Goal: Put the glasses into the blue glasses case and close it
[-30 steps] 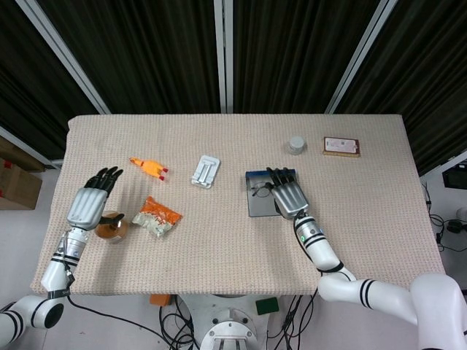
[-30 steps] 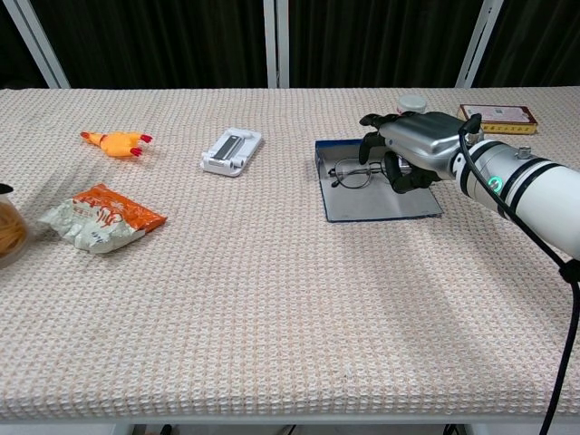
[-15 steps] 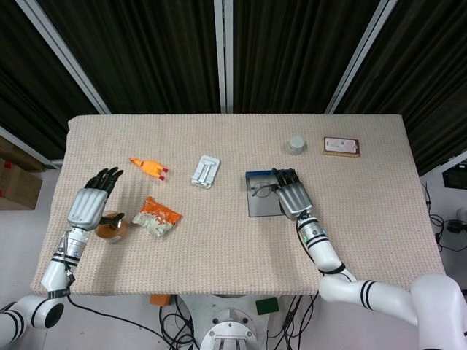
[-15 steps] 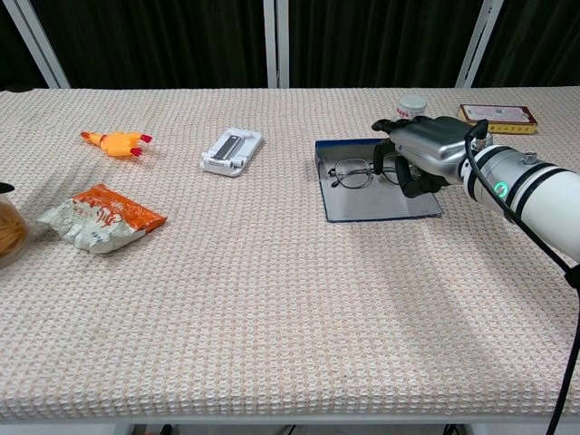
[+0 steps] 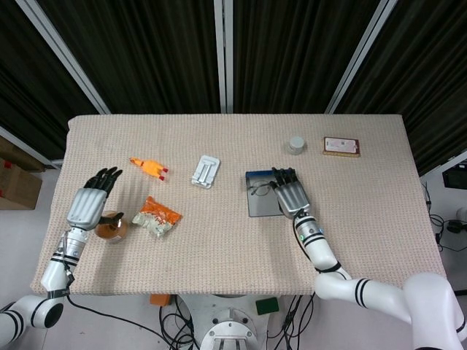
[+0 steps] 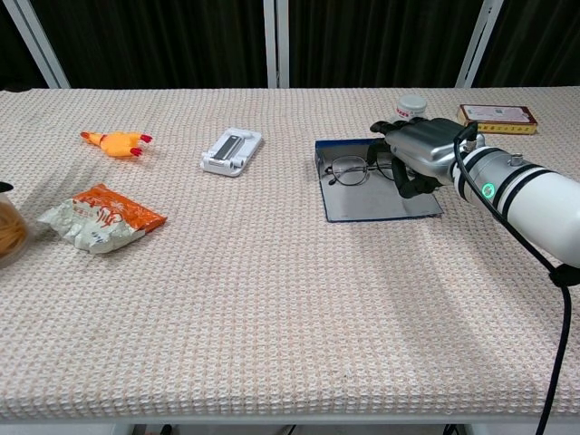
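The blue glasses case (image 5: 259,205) (image 6: 372,204) lies open and flat, right of the table's middle. Thin dark-rimmed glasses (image 5: 260,189) (image 6: 352,169) lie inside it toward its far edge. My right hand (image 5: 292,195) (image 6: 419,152) hovers over the right part of the case, fingers curled down at the right end of the glasses. Whether the hand pinches the frame or only touches it is hidden. My left hand (image 5: 89,204) is far off at the table's left edge, fingers spread and holding nothing.
An amber jar (image 5: 111,228) (image 6: 7,231) stands beside my left hand. An orange snack bag (image 5: 157,216) (image 6: 100,217), a rubber chicken (image 5: 148,167) (image 6: 116,142) and a white stand (image 5: 206,171) (image 6: 232,150) lie left of the case. A small tin (image 5: 296,144) (image 6: 411,105) and a flat box (image 5: 341,146) (image 6: 497,115) lie behind it.
My right hand slid right but still covers part of the right lens. The glasses shifted slightly toward the far edge of the case. The left arm has not moved.
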{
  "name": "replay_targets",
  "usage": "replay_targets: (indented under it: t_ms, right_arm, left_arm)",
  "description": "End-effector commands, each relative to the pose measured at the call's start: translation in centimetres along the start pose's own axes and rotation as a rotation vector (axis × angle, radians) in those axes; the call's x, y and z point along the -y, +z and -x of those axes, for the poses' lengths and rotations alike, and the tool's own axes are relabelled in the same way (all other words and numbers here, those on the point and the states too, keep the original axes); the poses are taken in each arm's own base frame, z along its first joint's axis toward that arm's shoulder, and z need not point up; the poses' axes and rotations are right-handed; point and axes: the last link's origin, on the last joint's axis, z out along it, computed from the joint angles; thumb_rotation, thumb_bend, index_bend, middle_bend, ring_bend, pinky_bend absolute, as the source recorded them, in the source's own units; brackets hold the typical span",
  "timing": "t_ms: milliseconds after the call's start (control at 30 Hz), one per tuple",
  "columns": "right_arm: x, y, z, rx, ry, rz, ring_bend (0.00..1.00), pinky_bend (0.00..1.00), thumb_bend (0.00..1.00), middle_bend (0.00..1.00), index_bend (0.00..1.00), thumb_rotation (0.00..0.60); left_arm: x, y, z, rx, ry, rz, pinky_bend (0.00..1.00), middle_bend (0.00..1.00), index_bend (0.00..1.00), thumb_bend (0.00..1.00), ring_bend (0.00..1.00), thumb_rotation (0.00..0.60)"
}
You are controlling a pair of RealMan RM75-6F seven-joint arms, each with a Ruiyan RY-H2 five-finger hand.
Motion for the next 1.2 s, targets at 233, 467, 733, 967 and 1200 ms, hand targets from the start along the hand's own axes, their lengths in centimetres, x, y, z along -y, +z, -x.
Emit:
replay_targets:
  t_ms: [233,467,733,967,1200]
  right_arm:
    - [0.6,1.2,-0.3,0.002,-0.022,0.014,0.0,0.0,1.0,0.0,0.2,0.6]
    - [1.2,1.7,-0.5,0.005,-0.028,0.009,0.0,0.0,1.0,0.0,0.2,0.6]
    - [0.8,0.5,-0.6,-0.034,0.003,0.006,0.0,0.0,1.0,0.0,0.2,0.6]
    - [0.7,-0.9,0.0,-0.036,0.008,-0.02,0.0,0.0,1.0,0.0,0.23,0.6]
    - [1.0,-1.0,0.9,-0.012,-0.001,-0.023,0.0,0.0,1.0,0.0,0.32,0.6]
  left_arm:
    - [0.3,-0.1,-0.3,-0.009,0.003,-0.009,0.2,0.03,0.06,0.04,0.03,0.6]
    - [0.5,-0.1,-0.3,-0.006,0.0,-0.013,0.2,0.03,0.06,0.04,0.03,0.6]
    - [0.5,-0.2,-0.3,-0.008,-0.002,-0.01,0.2,0.03,0.06,0.04,0.03,0.6]
    - [0.3,-0.3,-0.1,-0.008,-0.003,-0.008,0.2,0.03,0.06,0.04,0.03,0.6]
    - [0.3,-0.3,-0.1,-0.005,-0.001,-0.008,0.2,0.03,0.06,0.04,0.03,0.6]
